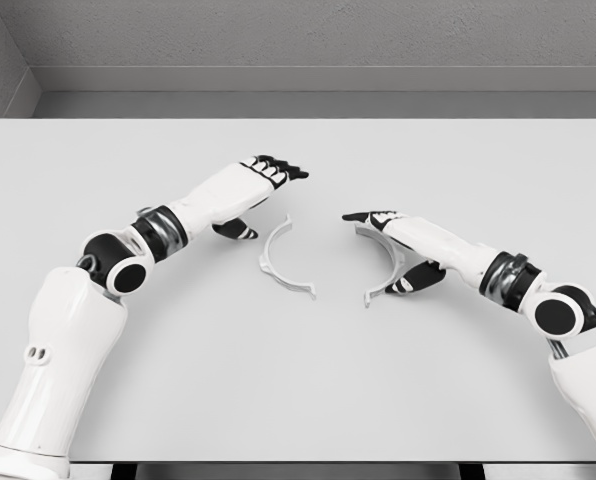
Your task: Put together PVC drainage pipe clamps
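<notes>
Pale grey tabletop [298, 400] is seen bare in front; at its middle two white half-clamps are laid apart, curved sides facing: left half [278, 262], right half [383, 268]. The right hand [383, 225] is held over the right half, fingers extended, nothing gripped. Further back, the left hand [270, 172] is held open beside the left half

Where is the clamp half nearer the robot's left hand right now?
In the head view, the left clamp half lies on the table near its centre, just right of the left hand.
</notes>
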